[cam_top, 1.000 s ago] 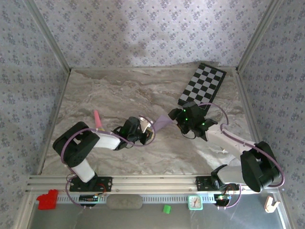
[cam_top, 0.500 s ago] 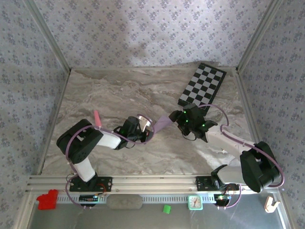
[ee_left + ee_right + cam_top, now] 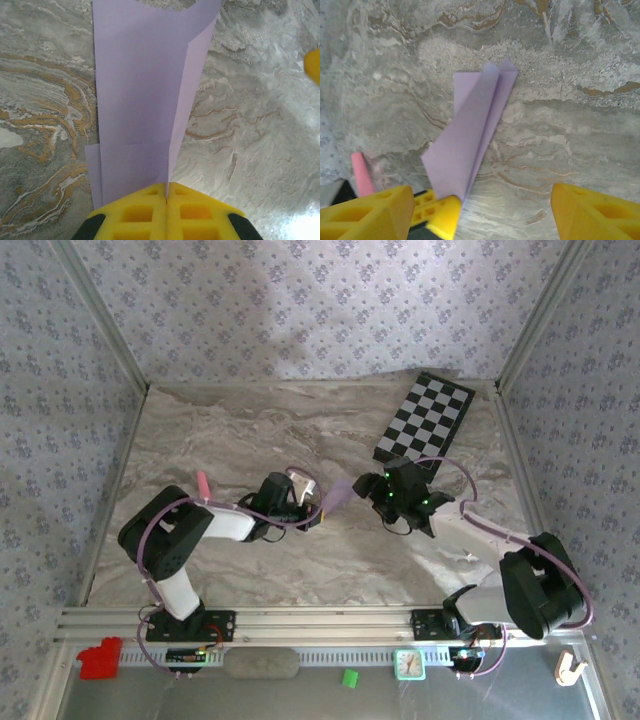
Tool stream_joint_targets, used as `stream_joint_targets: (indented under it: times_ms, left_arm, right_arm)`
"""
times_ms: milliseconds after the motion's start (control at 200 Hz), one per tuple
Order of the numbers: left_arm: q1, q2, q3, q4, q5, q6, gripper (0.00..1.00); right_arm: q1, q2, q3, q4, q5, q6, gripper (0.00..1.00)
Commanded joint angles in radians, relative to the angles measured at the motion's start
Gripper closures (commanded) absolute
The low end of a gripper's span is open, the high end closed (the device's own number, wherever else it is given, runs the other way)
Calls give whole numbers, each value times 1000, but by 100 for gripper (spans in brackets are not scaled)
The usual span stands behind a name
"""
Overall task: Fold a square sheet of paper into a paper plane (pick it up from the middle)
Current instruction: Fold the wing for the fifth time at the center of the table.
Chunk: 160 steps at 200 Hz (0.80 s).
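Left gripper (image 3: 166, 192) is clenched on one end of the plane (image 3: 142, 90) at mid-frame in the top view, its long axis running rightward toward the right gripper (image 3: 482, 190), which hovers close by with jaws spread wide.
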Motion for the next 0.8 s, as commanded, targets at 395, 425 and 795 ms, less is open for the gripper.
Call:
stream_joint_targets:
  times_ms: [395,425,795]
  left_arm:
    - [61,54,115,-111,214,-366,100]
    - [65,58,118,-111,226,-382,100]
    - [91,83,122,-93,271,-492,100]
  right_arm:
    - [-10,217,115,23,-197,-351,25]
    - [-10,232,126,24,-215,-363,25]
    - [-10,337,198,34,-284,-389,24]
